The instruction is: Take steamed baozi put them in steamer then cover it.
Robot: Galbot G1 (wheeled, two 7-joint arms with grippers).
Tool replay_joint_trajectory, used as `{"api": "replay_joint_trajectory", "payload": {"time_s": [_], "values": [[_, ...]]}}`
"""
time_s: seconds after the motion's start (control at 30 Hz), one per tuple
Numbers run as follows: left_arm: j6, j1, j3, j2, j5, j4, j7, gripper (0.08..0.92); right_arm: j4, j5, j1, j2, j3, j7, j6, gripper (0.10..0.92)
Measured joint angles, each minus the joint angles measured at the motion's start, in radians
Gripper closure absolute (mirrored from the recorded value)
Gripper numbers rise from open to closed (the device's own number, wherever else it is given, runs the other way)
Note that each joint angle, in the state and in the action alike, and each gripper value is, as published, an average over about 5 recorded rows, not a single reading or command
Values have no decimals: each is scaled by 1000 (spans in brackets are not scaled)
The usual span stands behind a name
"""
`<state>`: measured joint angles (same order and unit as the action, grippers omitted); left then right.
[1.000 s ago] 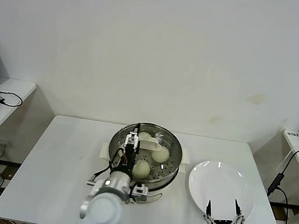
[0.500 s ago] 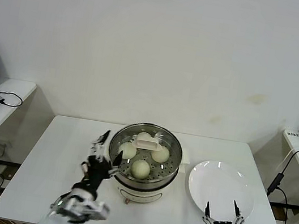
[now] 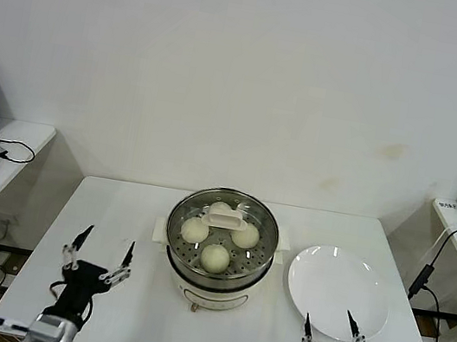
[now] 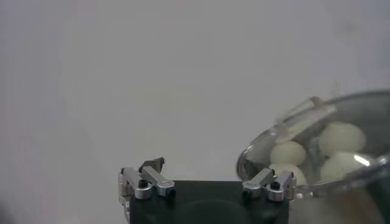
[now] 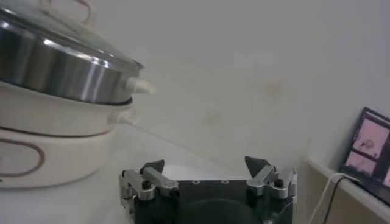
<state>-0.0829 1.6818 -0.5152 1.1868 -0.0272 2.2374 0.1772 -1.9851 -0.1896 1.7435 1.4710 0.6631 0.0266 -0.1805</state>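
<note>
While both arms hang back at the desk's (image 3: pixel 117 205) front edge, the steamer (image 3: pixel 219 248) sits mid-desk under its glass lid (image 3: pixel 224 219), holding the steamed baozi (image 3: pixel 215 257). Left gripper (image 3: pixel 97 256) and right gripper (image 3: pixel 331 330) both gape, empty; a white plate (image 3: pixel 337 290) lies toward the right edge.

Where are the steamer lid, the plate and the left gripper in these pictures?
Lid (image 3: pixel 228 220): head view, on its white handle.
Plate (image 3: pixel 338 286): head view, on its bare middle.
Left gripper (image 3: pixel 101 248): head view, midway between its open fingertips.
</note>
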Motion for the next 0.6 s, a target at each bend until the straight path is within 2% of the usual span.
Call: {"api": "replay_joint_trajectory", "payload": {"time_s": [0.23,0.6], "values": [[117,93,-36,12,-151,-66,40,177,-29,80,50,-27,-17,37,7,203],[237,178,-86,29,-258,-137,36,177,-59,125,93,-38,-34,59,8,202]]}}
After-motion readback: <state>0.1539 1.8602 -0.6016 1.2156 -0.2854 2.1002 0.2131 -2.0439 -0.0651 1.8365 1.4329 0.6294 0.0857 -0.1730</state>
